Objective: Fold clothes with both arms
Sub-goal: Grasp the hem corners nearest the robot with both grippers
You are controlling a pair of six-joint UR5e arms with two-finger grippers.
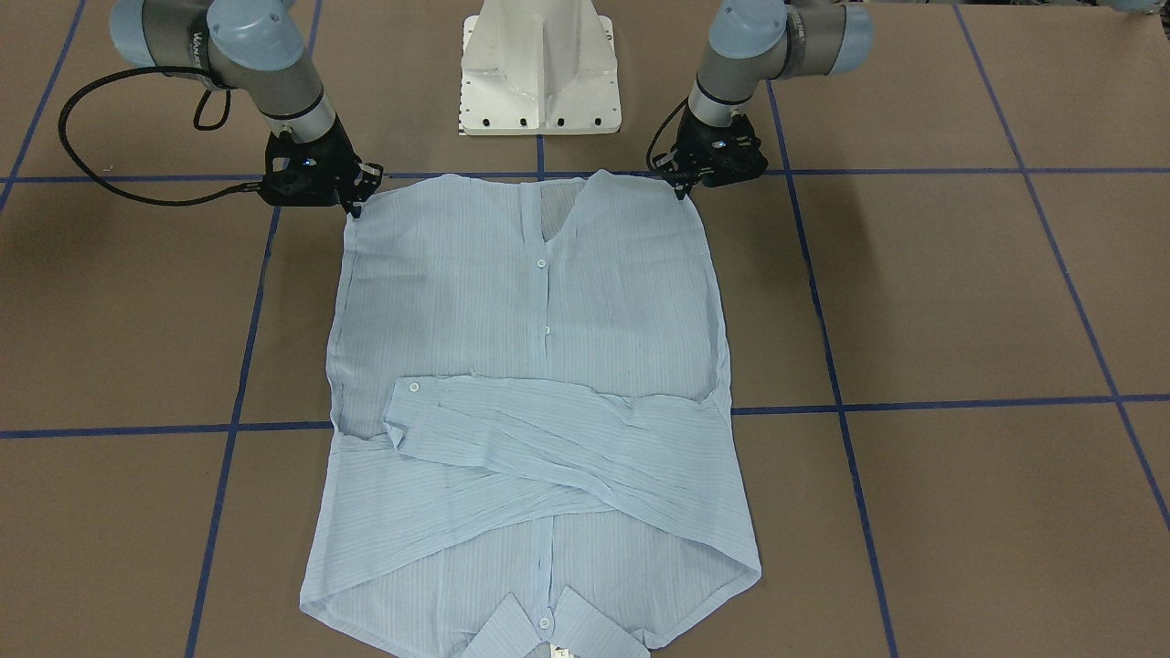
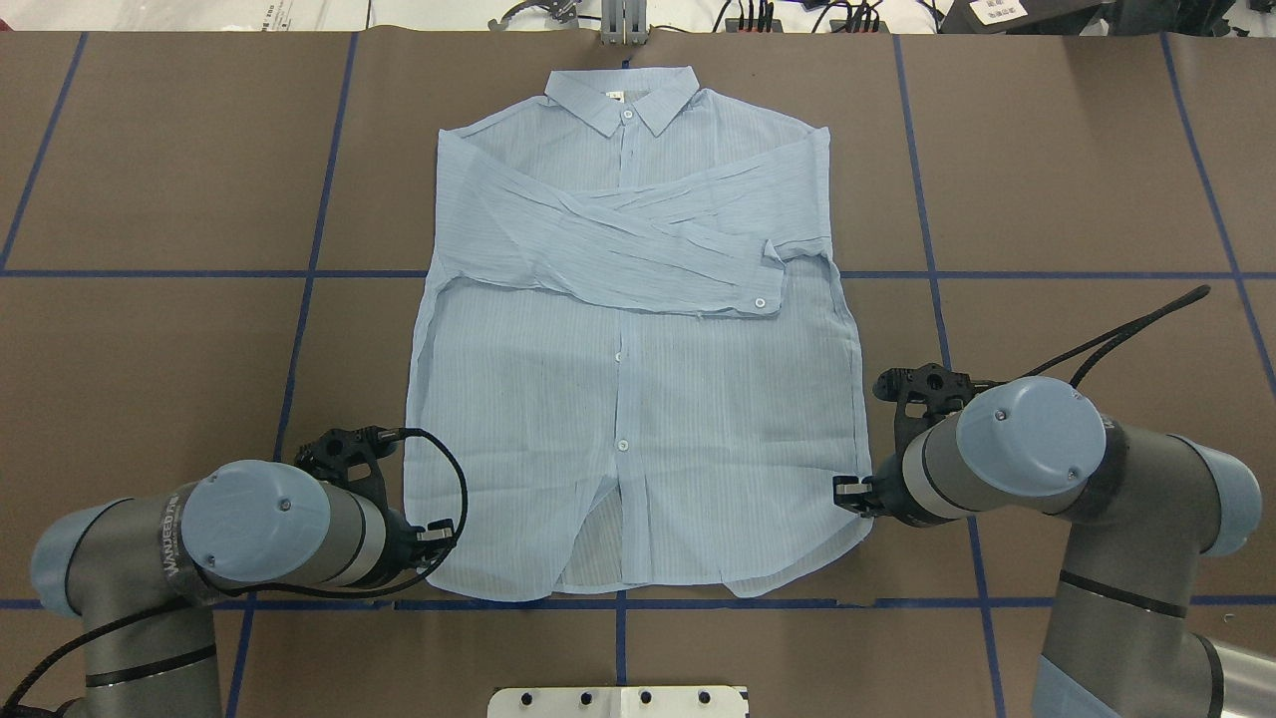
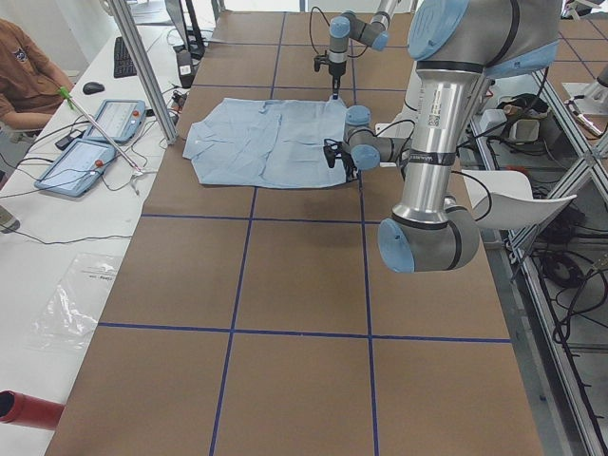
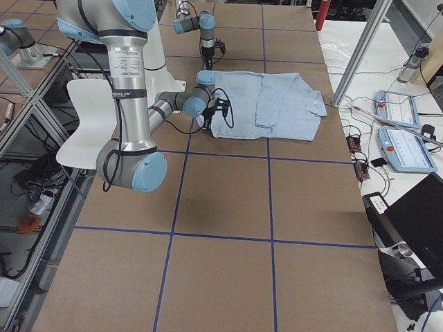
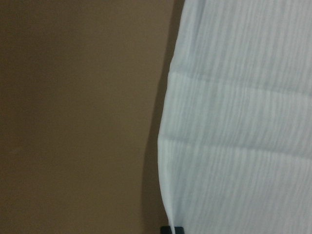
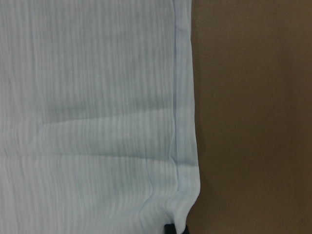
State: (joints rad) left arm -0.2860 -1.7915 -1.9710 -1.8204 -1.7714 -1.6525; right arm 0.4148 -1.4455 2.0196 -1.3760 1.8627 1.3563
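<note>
Left claw (image 1: 681, 188) and right claw (image 1: 357, 203), angled down, touch the shirt's (image 1: 475, 302) hem.

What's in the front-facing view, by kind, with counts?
Light blue shirt: 1
Robot arms: 2 (left arm, right arm)
White pedestal base: 1
Total: 4

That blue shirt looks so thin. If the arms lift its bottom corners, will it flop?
Probably floppy: the shirt is sheer enough that the dark table shows through, and its crossed sleeves lie wrinkled. It likely weighs little, so it should sag between the left gripper and right gripper. The loose sleeves may slip when tilted.
</note>
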